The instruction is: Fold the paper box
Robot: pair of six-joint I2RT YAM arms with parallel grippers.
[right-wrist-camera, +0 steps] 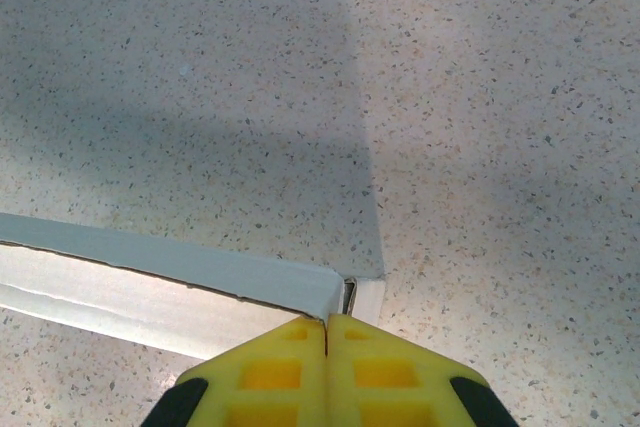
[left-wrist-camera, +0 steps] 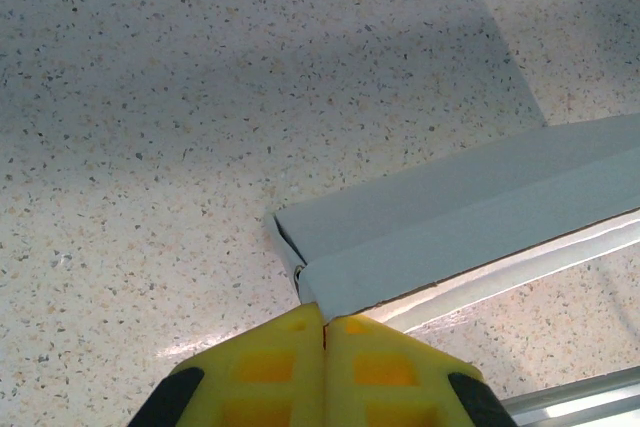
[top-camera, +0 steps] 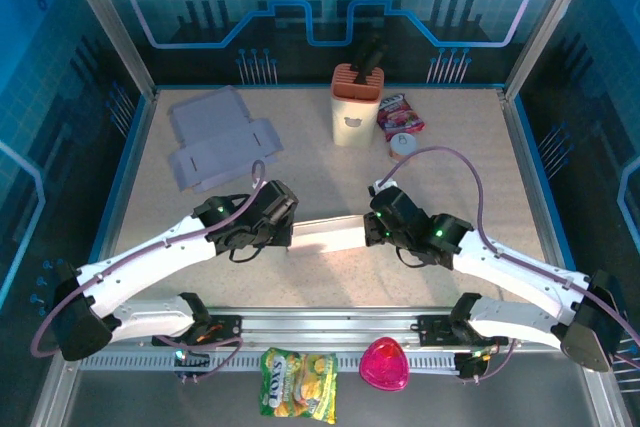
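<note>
The paper box (top-camera: 330, 235) is a long, narrow, partly folded white-grey piece held up above the middle of the table. My left gripper (top-camera: 290, 227) is at its left end and my right gripper (top-camera: 372, 229) at its right end. In the left wrist view the yellow fingertips are pressed together, and my left gripper (left-wrist-camera: 323, 319) touches the corner of the box (left-wrist-camera: 450, 217). In the right wrist view my right gripper (right-wrist-camera: 327, 322) is likewise shut, its tip against the folded end of the box (right-wrist-camera: 150, 267). Each pair of pads pinches one end of the box.
A flat unfolded grey box sheet (top-camera: 220, 137) lies at the back left. A beige holder (top-camera: 356, 107) with a dark tool, a red snack packet (top-camera: 400, 115) and a small white disc (top-camera: 403, 144) stand at the back centre. A yellow snack bag (top-camera: 298, 397) and a pink object (top-camera: 384, 365) lie beyond the front rail.
</note>
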